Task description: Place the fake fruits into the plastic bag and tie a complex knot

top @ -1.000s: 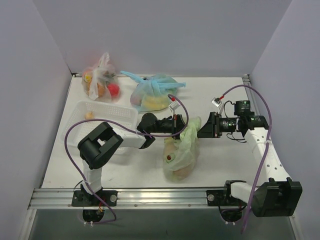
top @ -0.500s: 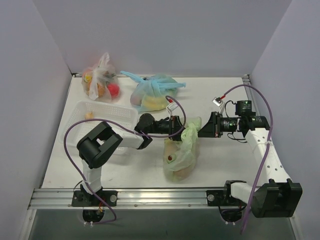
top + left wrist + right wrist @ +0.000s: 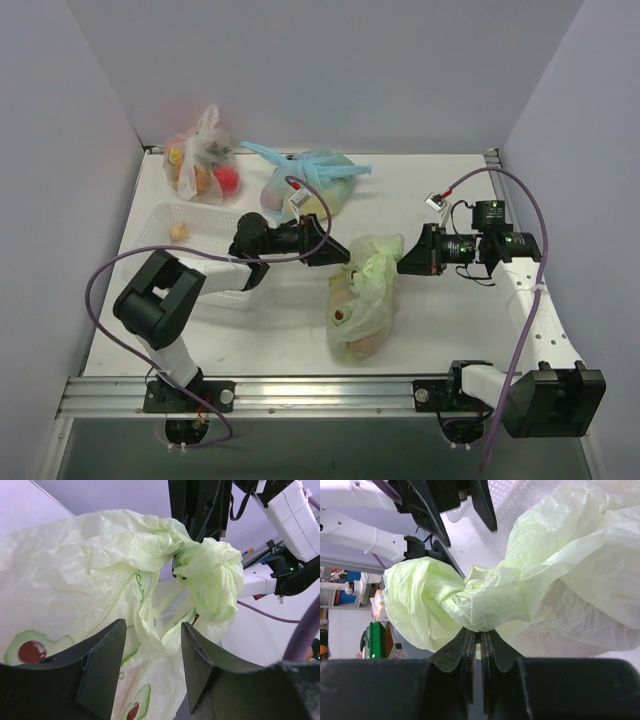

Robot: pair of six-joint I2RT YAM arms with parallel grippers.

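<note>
Clamps the right gripper [image 3: 403,262] flat shut on the twisted neck of the plastic bag [image 3: 362,300], right at its knot [image 3: 470,597]. Holds the left gripper [image 3: 345,256] with jaws parted, gripping nothing, aimed at that knot from the opposite side and just beside it; cannot tell whether touching.

Works on a white table [image 3: 450,320] boxed in by plain pale lilac walls [image 3: 330,70], with a metal rail [image 3: 330,395] along the near edge. Shows a white basket [image 3: 215,225] at left with one small orange fake fruit [image 3: 179,231] inside, plus a knotted blue bag [image 3: 310,185] and a clear bag [image 3: 200,165] at the back.

Finds the pale green plastic bag mid-table between both grippers, body sagging toward the near edge, neck lifted at the far end.
</note>
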